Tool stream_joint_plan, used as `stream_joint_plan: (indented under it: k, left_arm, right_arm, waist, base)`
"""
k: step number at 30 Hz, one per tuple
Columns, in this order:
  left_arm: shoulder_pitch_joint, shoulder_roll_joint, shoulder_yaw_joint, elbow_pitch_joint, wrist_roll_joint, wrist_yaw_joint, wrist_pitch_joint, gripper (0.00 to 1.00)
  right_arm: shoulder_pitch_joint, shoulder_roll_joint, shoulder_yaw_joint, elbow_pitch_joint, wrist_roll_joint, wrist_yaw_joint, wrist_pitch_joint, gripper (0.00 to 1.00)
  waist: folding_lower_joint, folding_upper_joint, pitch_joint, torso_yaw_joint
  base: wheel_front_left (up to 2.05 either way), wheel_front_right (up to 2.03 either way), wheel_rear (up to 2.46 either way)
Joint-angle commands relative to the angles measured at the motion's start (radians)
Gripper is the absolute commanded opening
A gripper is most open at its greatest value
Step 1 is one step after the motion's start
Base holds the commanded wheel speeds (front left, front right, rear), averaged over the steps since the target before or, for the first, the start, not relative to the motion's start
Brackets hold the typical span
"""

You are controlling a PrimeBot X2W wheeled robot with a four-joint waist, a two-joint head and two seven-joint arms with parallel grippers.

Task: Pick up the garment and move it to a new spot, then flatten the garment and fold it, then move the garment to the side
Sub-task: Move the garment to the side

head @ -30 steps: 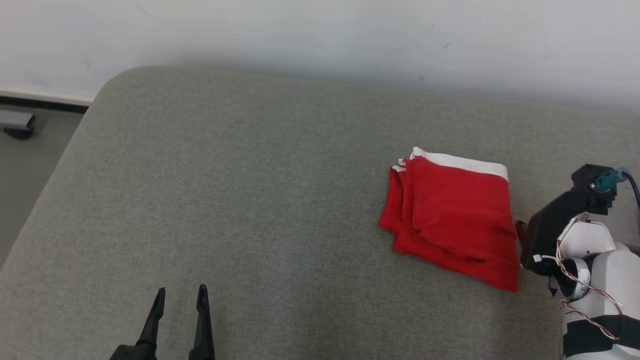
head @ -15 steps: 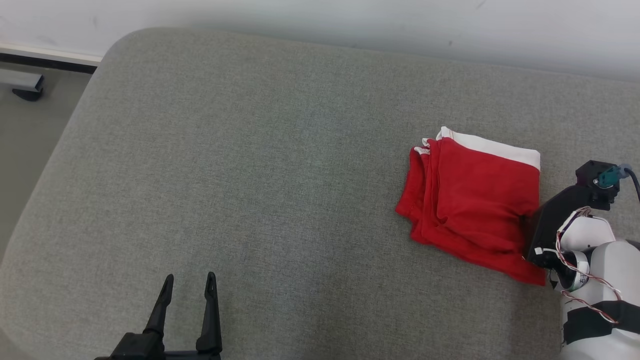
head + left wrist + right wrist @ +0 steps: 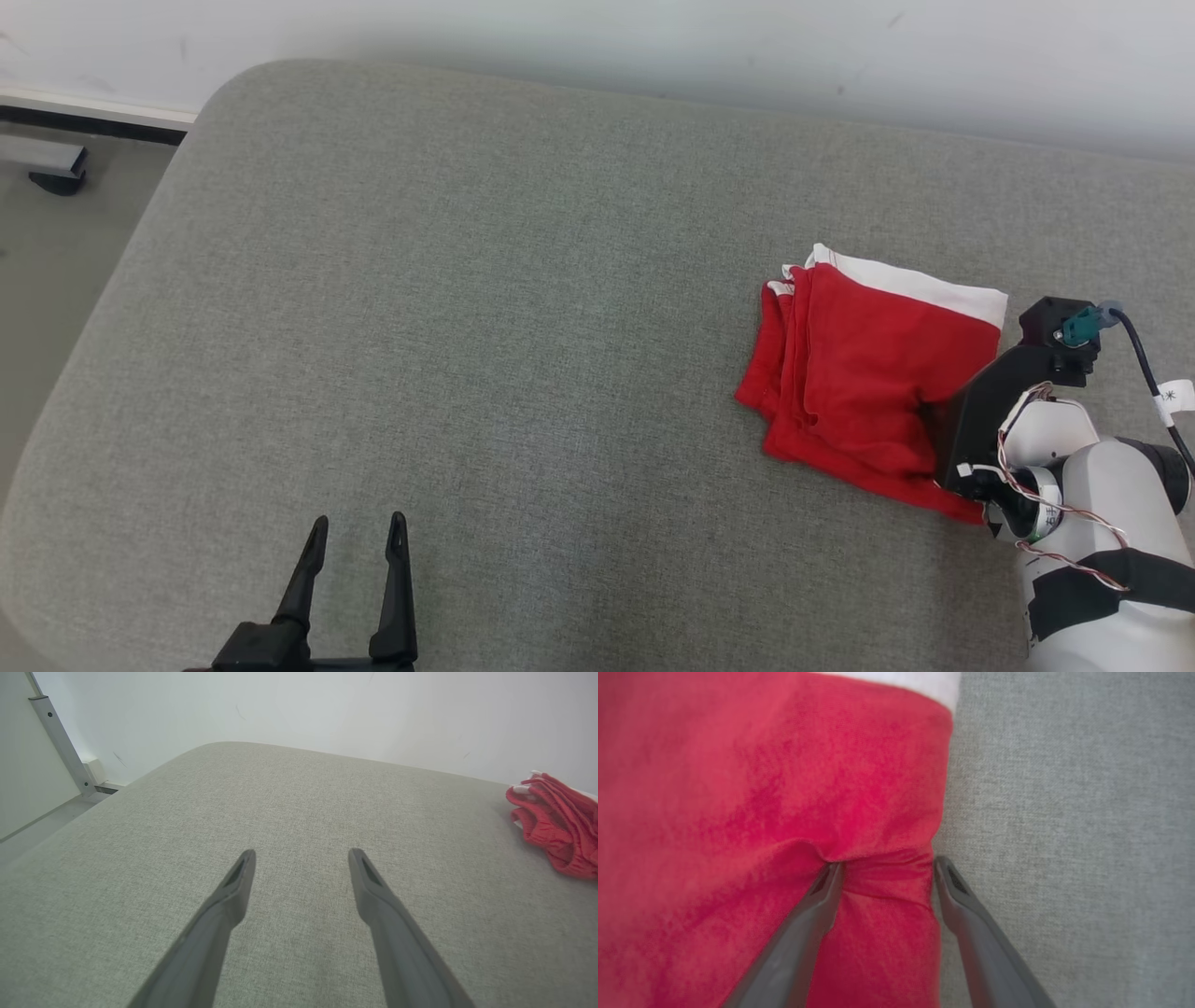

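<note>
Garment (image 3: 868, 373): red with white band, folded, flat on gray surface (image 3: 467, 327) | Right gripper (image 3: 887, 865): open, straddling garment's right edge, one finger on the cloth, the other just beside it | Left gripper (image 3: 359, 519): open, empty, well left of garment

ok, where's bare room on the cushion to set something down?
Bare: the whole cushion stretch between the left gripper and the folded red garment, back to the wall. Crowded: the right end, where the right gripper straddles the garment's edge.
</note>
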Motion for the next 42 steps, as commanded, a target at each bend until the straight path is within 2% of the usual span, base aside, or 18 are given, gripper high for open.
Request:
stream_joint_plan:
  k: [1, 2, 3, 8, 13, 20, 27, 28, 34, 42]
  left_arm:
    - [-0.006, -0.001, -0.001, 0.002, 0.008, -0.001, -0.003, 1.00]
    - [-0.005, -0.001, -0.001, 0.003, 0.007, 0.000, -0.003, 1.00]
    - [-0.004, -0.001, -0.001, 0.003, 0.006, 0.001, -0.003, 1.00]
    - [0.000, -0.001, 0.005, -0.003, -0.001, 0.007, -0.003, 1.00]
    - [0.000, -0.001, 0.014, -0.014, -0.005, 0.011, -0.003, 1.00]
    - [0.005, -0.001, 0.024, -0.032, 0.000, 0.011, -0.003, 1.00]
    - [-0.022, 0.000, 0.016, -0.044, 0.009, -0.003, -0.003, 1.00]
    - [-0.022, 0.000, 0.016, -0.044, 0.009, -0.003, -0.003, 1.00]
    - [-0.044, 0.000, 0.017, -0.052, 0.023, -0.012, -0.003, 1.00]
    - [-0.061, 0.000, 0.037, -0.053, 0.051, -0.034, -0.003, 1.00]
  right_arm:
    - [0.033, 0.031, 0.014, 0.041, -0.003, 0.009, 0.011, 0.40]
    - [0.032, 0.030, 0.015, 0.044, -0.013, 0.009, 0.004, 0.01]
    - [0.030, 0.026, 0.012, 0.047, -0.024, 0.009, -0.001, 0.00]
    - [0.000, -0.005, 0.035, 0.042, -0.061, 0.006, -0.029, 0.00]
    - [-0.040, -0.077, 0.164, 0.008, -0.005, 0.006, -0.009, 0.00]
    - [-0.088, -0.276, 0.395, -0.130, 0.144, 0.005, 0.067, 0.00]
    - [-0.120, -0.468, 0.528, -0.269, 0.235, 0.005, 0.135, 0.00]
    - [-0.120, -0.468, 0.528, -0.269, 0.235, 0.005, 0.135, 0.00]
    - [-0.157, -0.588, 0.565, -0.295, 0.240, 0.005, 0.108, 0.00]
    - [-0.149, -0.672, 0.505, -0.235, 0.226, 0.005, 0.046, 0.00]
  waist:
    - [0.0001, 0.0000, -0.001, 0.000]
    - [0.0001, 0.0000, -0.002, 0.000]
    - [0.0001, 0.0000, -0.002, -0.002]
    - [0.0001, 0.0000, -0.002, -0.028]
    - [0.0001, 0.0000, -0.008, -0.087]
    - [0.0001, 0.0000, -0.016, -0.220]
    - [0.0001, 0.0000, 0.003, -0.336]
    - [0.0001, 0.0000, 0.003, -0.336]
    - [0.0001, 0.0000, 0.050, -0.388]
    - [0.0001, 0.0000, 0.102, -0.400]
  base:
    - [0.00, 0.00, 0.00]
    - [0.00, 0.00, 0.00]
    - [0.00, 0.00, 0.00]
    - [0.00, 0.00, 0.00]
    - [0.00, 0.00, 0.00]
    - [0.00, 0.00, 0.00]
    - [0.00, 0.00, 0.00]
    - [0.00, 0.00, 0.00]
    - [0.00, 0.00, 0.00]
    - [0.00, 0.00, 0.00]
